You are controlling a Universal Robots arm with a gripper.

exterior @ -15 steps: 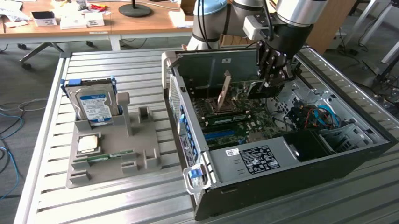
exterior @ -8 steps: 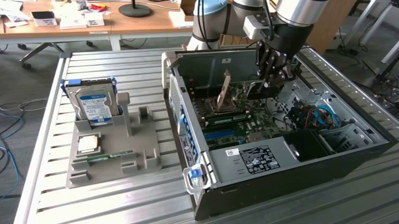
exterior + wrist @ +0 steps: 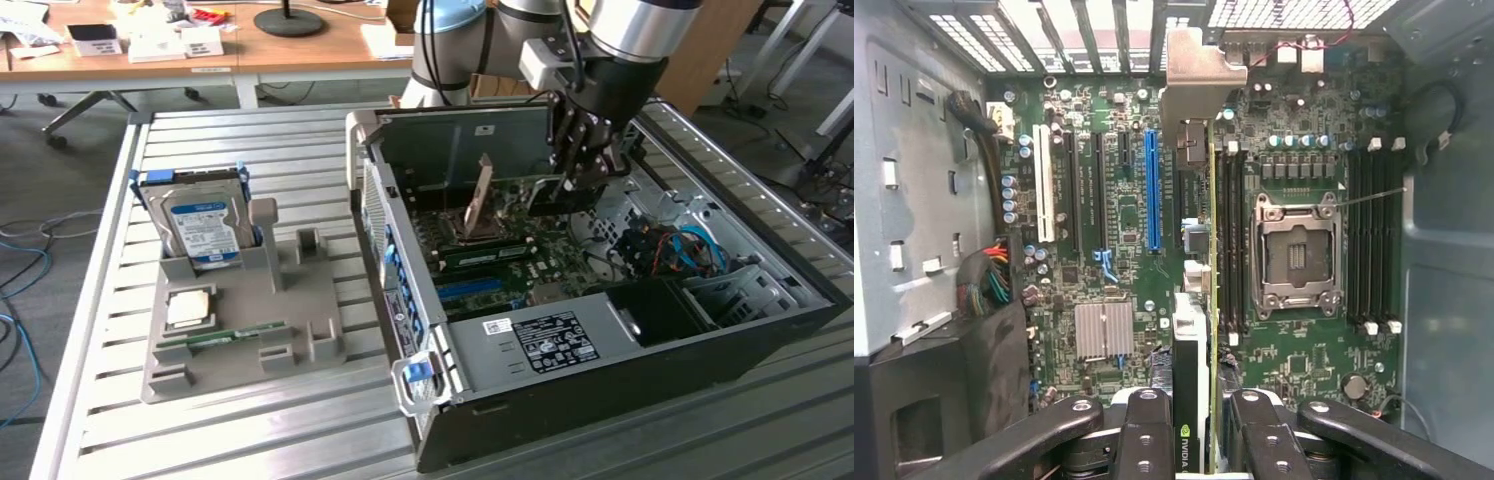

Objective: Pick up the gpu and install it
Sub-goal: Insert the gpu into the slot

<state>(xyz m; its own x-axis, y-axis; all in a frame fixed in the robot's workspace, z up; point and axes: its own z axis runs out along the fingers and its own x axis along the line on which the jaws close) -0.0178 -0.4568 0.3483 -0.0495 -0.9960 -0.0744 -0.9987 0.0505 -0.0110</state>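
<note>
My gripper reaches down into the open computer case and is shut on the gpu, a dark card hanging from the fingers over the motherboard. In the wrist view the gpu appears edge-on between my gripper's black fingers, its silver bracket at the far end by the case's rear slots. The card hangs above the motherboard, between the long blue slot and the black memory slots. I cannot tell whether its edge touches a slot.
A grey holder on the slatted table at the exterior view's left carries a blue-labelled hard drive, a CPU and a green RAM stick. The case walls stand close around the gripper. Coloured cables lie inside. The CPU socket is open.
</note>
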